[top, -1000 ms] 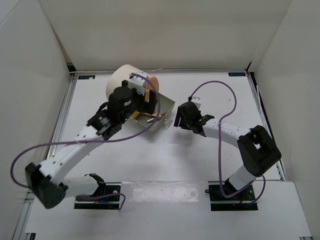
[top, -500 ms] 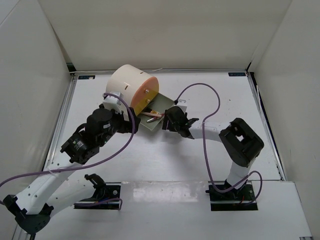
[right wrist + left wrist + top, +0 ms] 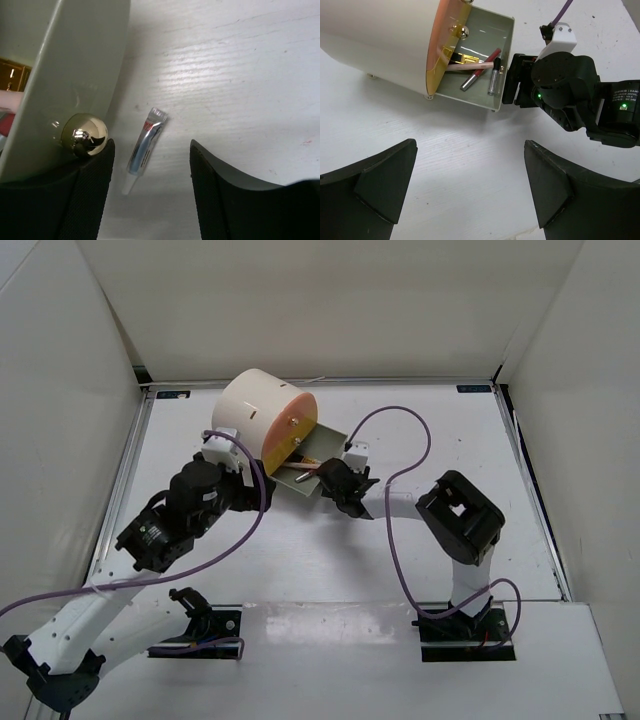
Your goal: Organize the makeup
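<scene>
White walls (image 3: 330,300) — white table (image 3: 330,560), small tube (image 3: 145,146)

One cream cylinder (image 3: 262,410) stands at eleven o'clock on the table (image 3: 400,570), with one drawer (image 3: 487,25) pulled out toward four o'clock. There are two gold knobs: one front knob (image 3: 464,32) and one drawer knob (image 3: 85,134). In the drawer lie one gold compact (image 3: 465,60), one thin pink pencil and two slim tubes (one red and silver, one clear with a black cap); anything tucked deeper cannot be counted. One small tube (image 3: 145,145) lies at four o'clock of the drawer knob. Two grippers show: one left gripper (image 3: 470,185) and one right gripper (image 3: 150,195).
</scene>
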{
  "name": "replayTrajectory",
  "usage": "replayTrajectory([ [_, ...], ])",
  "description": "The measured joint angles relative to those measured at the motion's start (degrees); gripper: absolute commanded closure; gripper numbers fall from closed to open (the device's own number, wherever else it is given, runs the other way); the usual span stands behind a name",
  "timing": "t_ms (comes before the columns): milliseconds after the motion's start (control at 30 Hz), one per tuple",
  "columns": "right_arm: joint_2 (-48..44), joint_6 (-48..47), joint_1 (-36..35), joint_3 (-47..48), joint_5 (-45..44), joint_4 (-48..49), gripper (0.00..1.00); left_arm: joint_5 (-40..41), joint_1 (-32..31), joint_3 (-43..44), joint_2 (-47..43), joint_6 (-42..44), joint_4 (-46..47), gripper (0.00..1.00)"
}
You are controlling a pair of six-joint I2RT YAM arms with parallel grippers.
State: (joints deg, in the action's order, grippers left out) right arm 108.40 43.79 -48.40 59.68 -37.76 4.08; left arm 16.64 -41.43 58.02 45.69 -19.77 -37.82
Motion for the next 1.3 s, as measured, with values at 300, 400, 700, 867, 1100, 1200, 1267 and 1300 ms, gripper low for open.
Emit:
replayTrajectory([
  [300,4.6,0.8,-0.1,5.6,-6.9,-4.5,0.58,1.2,0.0,0.5,0.7,1.7,-1.4,0.02],
  [400,4.5,1.8,-0.1,5.5,-7.8,-5.9,0.66,2.3,0.0,1.6,0.8,2.4,-2.1,0.02],
  [700,-1.1,5.2,-1.4,-0.1,-7.6,-10.8,0.99,5.8,0.0,2.5,0.4,4.1,-2.6,0.02],
  [867,-3.5,5.0,-1.9,-0.7,-6.9,-15.5,1.00,6.7,0.0,2.7,0.4,4.4,-2.7,0.02],
  [1100,-9.8,-3.7,-1.8,3.0,-7.5,-17.6,0.96,8.0,0.0,2.7,0.3,3.7,-2.7,0.02],
  [1200,-11.6,-8.6,-1.8,6.9,-6.8,-13.6,0.95,8.5,0.0,2.7,0.1,2.8,-2.7,0.02],
  [1267,-11.5,-11.1,-1.8,9.0,-5.6,-10.1,0.95,9.0,0.0,2.7,-0.3,2.1,-2.7,0.02],
  [1300,-11.1,-11.9,-1.8,10.1,-4.9,-8.7,0.95,9.3,0.0,2.7,-0.6,1.7,-2.7,0.02],
])
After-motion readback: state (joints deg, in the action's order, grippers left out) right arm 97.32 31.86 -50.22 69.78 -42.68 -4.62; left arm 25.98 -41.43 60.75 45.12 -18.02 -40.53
